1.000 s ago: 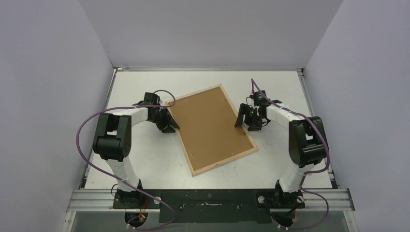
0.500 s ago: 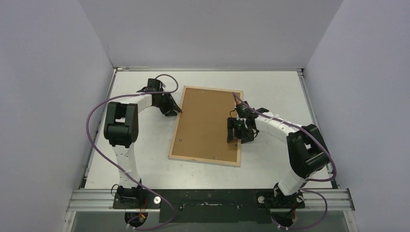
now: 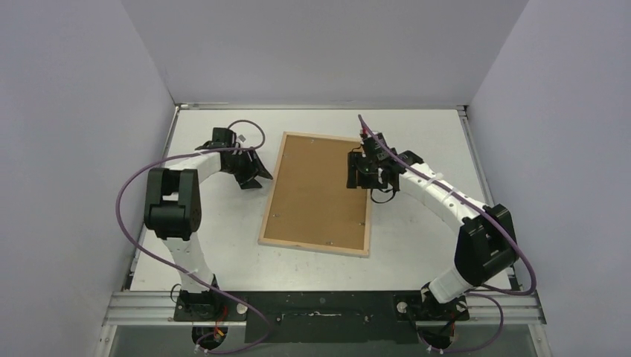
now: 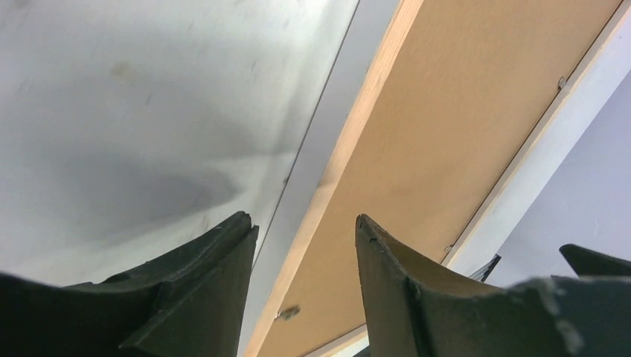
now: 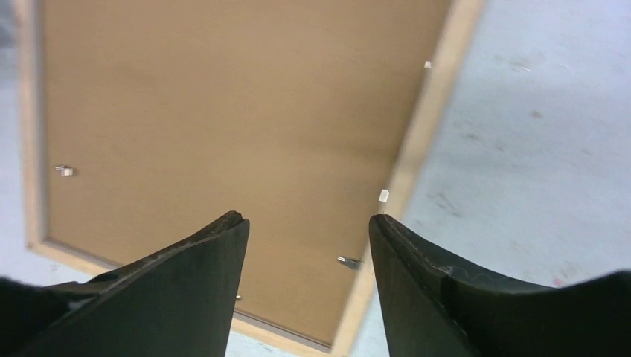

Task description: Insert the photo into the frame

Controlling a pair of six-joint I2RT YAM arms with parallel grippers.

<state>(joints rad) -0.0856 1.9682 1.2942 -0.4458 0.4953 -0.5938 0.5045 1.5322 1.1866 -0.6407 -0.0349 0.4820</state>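
Note:
The frame [image 3: 312, 248] lies face down mid-table, its pale wood rim around a brown backing board [image 3: 320, 190]. The photo is hidden. My left gripper [image 3: 259, 177] sits just off the frame's left edge near the far corner, open, with nothing between its fingers. In the left wrist view, the left gripper [image 4: 303, 221] looks along the wood rim [image 4: 350, 141]. My right gripper [image 3: 360, 178] hovers over the board's far right part, open and empty. In the right wrist view, the right gripper [image 5: 306, 217] is above the board [image 5: 223, 111] and the rim [image 5: 424, 126].
Small metal tabs [image 5: 346, 261] stick out along the inside of the rim over the board. Bare white table [image 3: 431, 245] lies right of the frame and also left of it [image 3: 223, 230]. Grey walls close in three sides.
The frame turned from a diagonal lie to nearly square with the table. My left gripper opened and drew off its left edge. My right gripper moved toward the far end.

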